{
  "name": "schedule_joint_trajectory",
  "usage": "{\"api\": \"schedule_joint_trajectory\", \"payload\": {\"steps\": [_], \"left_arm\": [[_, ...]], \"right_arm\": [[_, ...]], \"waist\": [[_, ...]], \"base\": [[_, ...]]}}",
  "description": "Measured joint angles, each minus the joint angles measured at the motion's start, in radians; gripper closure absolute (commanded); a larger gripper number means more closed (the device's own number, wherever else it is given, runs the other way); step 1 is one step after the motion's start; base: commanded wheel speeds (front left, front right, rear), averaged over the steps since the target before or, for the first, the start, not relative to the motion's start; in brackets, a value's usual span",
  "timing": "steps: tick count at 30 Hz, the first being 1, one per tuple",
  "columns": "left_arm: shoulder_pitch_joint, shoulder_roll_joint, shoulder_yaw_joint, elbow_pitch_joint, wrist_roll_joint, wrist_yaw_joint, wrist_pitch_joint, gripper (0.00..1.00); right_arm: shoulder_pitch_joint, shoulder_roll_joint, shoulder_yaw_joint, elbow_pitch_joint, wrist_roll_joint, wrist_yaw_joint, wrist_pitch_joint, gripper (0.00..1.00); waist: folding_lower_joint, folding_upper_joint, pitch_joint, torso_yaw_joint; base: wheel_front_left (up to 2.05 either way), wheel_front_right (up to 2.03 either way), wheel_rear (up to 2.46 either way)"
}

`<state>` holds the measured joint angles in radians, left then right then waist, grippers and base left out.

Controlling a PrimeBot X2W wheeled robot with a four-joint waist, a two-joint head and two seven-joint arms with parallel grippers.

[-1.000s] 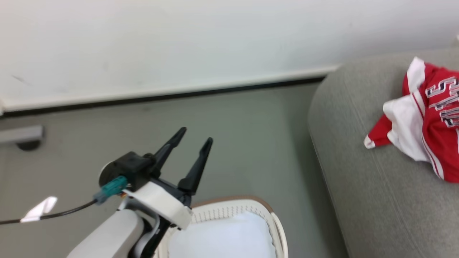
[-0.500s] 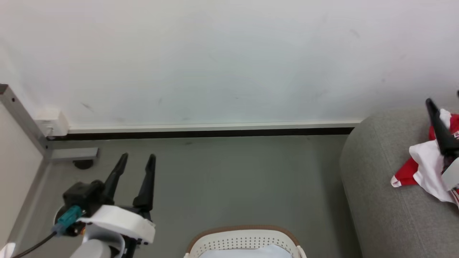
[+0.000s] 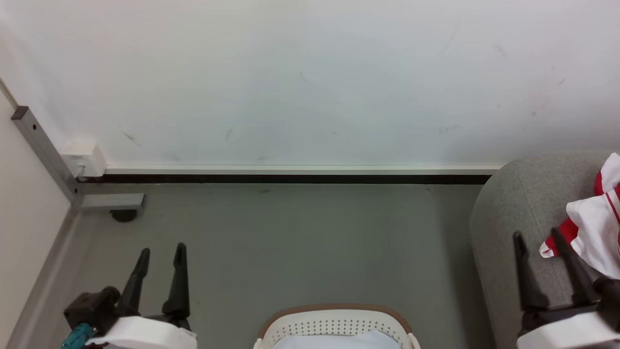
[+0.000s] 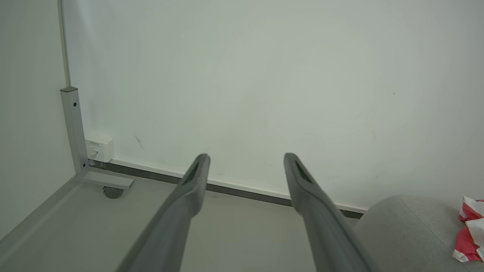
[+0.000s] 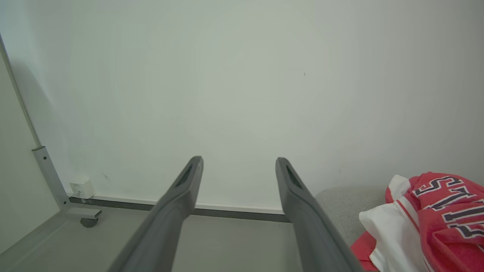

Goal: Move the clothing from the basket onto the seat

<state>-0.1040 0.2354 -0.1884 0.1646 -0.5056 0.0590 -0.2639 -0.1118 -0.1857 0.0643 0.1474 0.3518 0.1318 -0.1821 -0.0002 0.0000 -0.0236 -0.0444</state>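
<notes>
Basket (image 3: 334,324): oval cream-white perforated plastic, brown rim, nearest me, between my claws.
Left claw (image 3: 162,249): spread wide, empty, above grey floor (image 3: 310,242).
Right claw (image 3: 537,235): spread wide, empty, near the clothing.
Clothing (image 3: 593,237): red-and-white sports garments lying on large grey woven-fabric sofa (image 3: 508,203), beyond my right claw.

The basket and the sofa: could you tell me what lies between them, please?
Only bare grey floor. In the head view, nothing stands on the stretch between the basket and the sofa.
</notes>
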Motion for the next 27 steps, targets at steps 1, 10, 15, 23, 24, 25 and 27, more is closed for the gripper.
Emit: {"api": "schedule_joint_trajectory", "payload": {"steps": [1, 10, 15, 23, 24, 25, 27], "left_arm": [[0.006, -0.012, 0.012, 0.004, 0.014, -0.01, 0.0, 0.0], [0.025, -0.098, 0.113, 0.025, 0.129, -0.1, 0.0, 0.0], [0.029, -0.129, 0.144, 0.035, 0.176, -0.133, 0.0, 0.0], [0.03, -0.154, 0.17, 0.058, 0.231, -0.158, 0.0, 0.0], [0.03, -0.156, 0.174, 0.06, 0.234, -0.162, 0.0, 0.0], [0.03, -0.157, 0.178, 0.062, 0.235, -0.164, 0.0, 0.0], [0.03, -0.16, 0.182, 0.065, 0.242, -0.166, 0.0, 0.0]], "right_arm": [[0.012, 0.015, 0.007, 0.003, -0.003, 0.0, -0.02, 0.0], [0.032, 0.08, 0.024, 0.076, -0.044, 0.0, -0.075, 0.0], [0.022, 0.092, 0.022, 0.081, -0.051, 0.0, -0.079, 0.0], [0.016, 0.101, 0.015, 0.069, -0.051, 0.0, -0.08, 0.0], [0.016, 0.102, 0.015, 0.067, -0.051, 0.0, -0.08, 0.0], [0.015, 0.103, 0.015, 0.065, -0.051, 0.0, -0.08, 0.0], [0.014, 0.104, 0.016, 0.063, -0.051, 0.0, -0.08, 0.0]], "waist": [[0.0, 0.0, 0.002, -0.001], [0.0002, 0.0, 0.01, -0.011], [0.0002, 0.0, 0.009, -0.013], [0.0001, 0.0, 0.009, -0.01], [0.0002, 0.0, 0.009, -0.01], [0.0002, 0.0, 0.009, -0.01], [0.0002, 0.0, 0.009, -0.01]], "base": [[0.0, 0.0, 0.0], [0.0, 0.0, 0.0], [0.0, 0.0, 0.0], [0.0, 0.0, 0.0], [0.0, 0.0, 0.0], [0.0, 0.0, 0.0], [0.0, 0.0, 0.0]]}}
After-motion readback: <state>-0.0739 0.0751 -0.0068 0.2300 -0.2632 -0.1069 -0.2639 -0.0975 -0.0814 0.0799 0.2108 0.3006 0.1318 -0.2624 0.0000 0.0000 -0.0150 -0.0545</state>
